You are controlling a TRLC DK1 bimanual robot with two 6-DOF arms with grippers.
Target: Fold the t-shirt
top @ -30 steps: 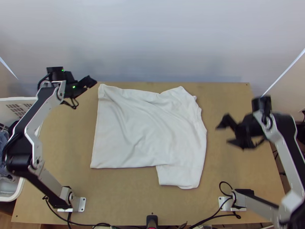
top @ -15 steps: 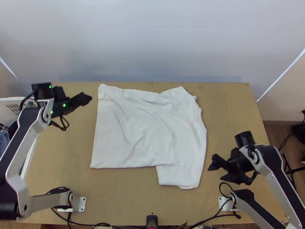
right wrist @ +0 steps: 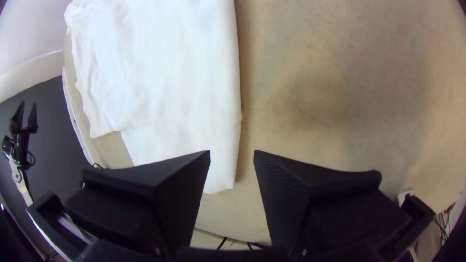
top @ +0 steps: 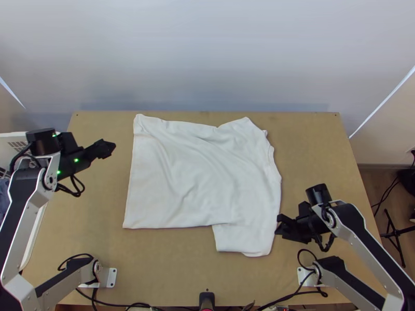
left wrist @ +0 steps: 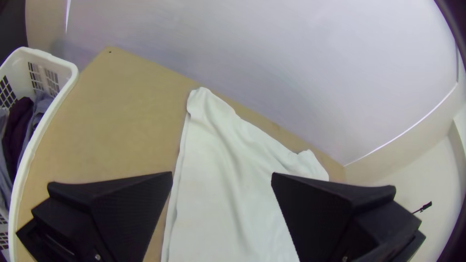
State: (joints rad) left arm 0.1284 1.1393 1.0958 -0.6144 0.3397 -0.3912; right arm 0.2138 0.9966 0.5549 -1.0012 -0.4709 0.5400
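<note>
Hanging open: right hand [top: 279,226] near sleeve [top: 244,241], left hand [top: 112,148] beside t-shirt [top: 181,176].

One desk [top: 171,259] carried one t-shirt [top: 202,181]. There were two arms in all, one left arm [top: 18,228] and one right arm [top: 365,246], and two grippers, the left gripper [top: 109,148] and the right gripper [top: 280,226], with two fingers apiece, four altogether. Two pale mounting plates, a left one [top: 111,277] and a right one [top: 305,277], sat along the desk's near edge. One basket [left wrist: 46,58] stood at its left edge, holding several garments [left wrist: 19,121], too overlapped to number. One black stand [top: 394,233] stood beyond the right edge.
</note>
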